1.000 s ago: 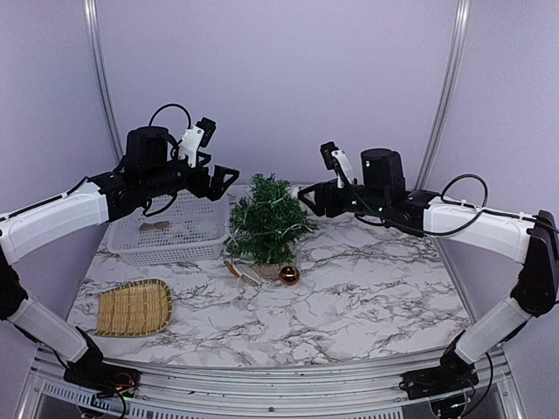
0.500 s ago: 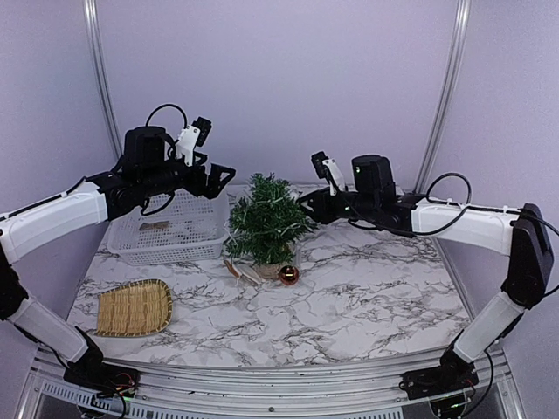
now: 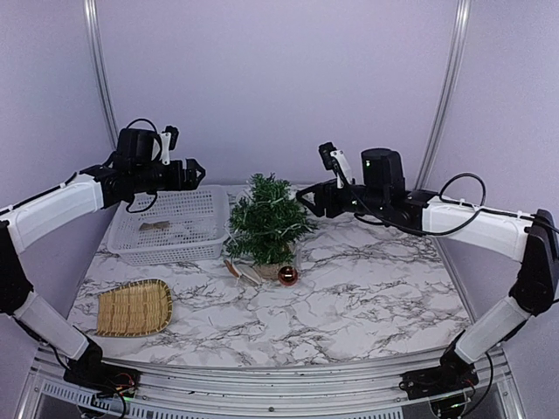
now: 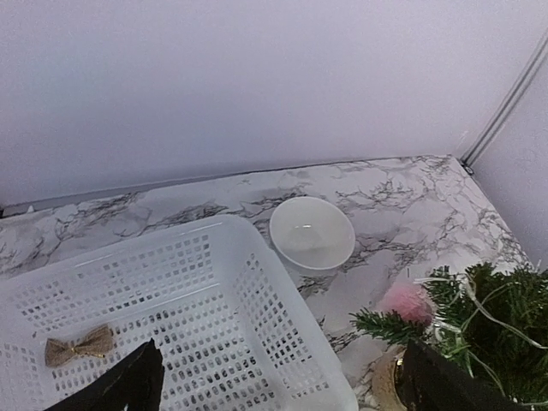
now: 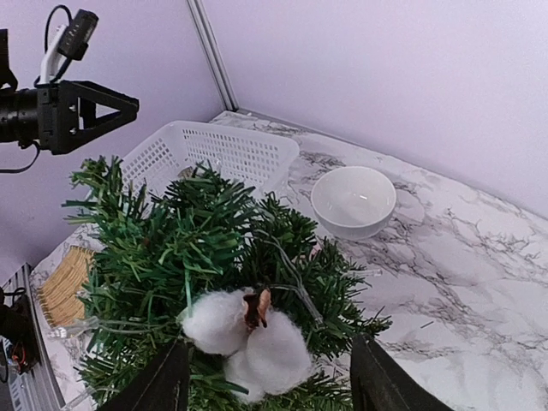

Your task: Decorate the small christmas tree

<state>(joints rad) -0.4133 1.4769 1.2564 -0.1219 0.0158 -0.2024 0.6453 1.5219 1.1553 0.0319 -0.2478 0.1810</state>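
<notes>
**Top view.** Marbled table (image 3: 376,288), lilac walls, metal posts in both back corners. The tree (image 3: 266,218) stands mid-table toward the back, upright in its pot. The left gripper (image 3: 196,170) hangs above the white crate (image 3: 166,231) with its jaws spread and empty. The right gripper (image 3: 301,196) is at the tree's upper right edge. A red bauble (image 3: 288,276) lies at the pot's foot, and a wicker tray (image 3: 133,307) sits front left.

**Left wrist.** The crate below holds a burlap bow (image 4: 79,345). A white bowl (image 4: 312,232) stands just beyond the crate. Risk: a descent off target would strike the crate's mesh wall and shove the crate.

**Right wrist.** The jaws stand spread either side of a cotton tuft (image 5: 248,338) resting on the top branches, apparently not pinching it. Risks:
- The tuft looks loosely seated and may roll off.
- The fingers (image 5: 167,381) are close to the needles. On withdrawal they could snag a branch or the pale wire (image 5: 291,274) and tip the tree.
</notes>
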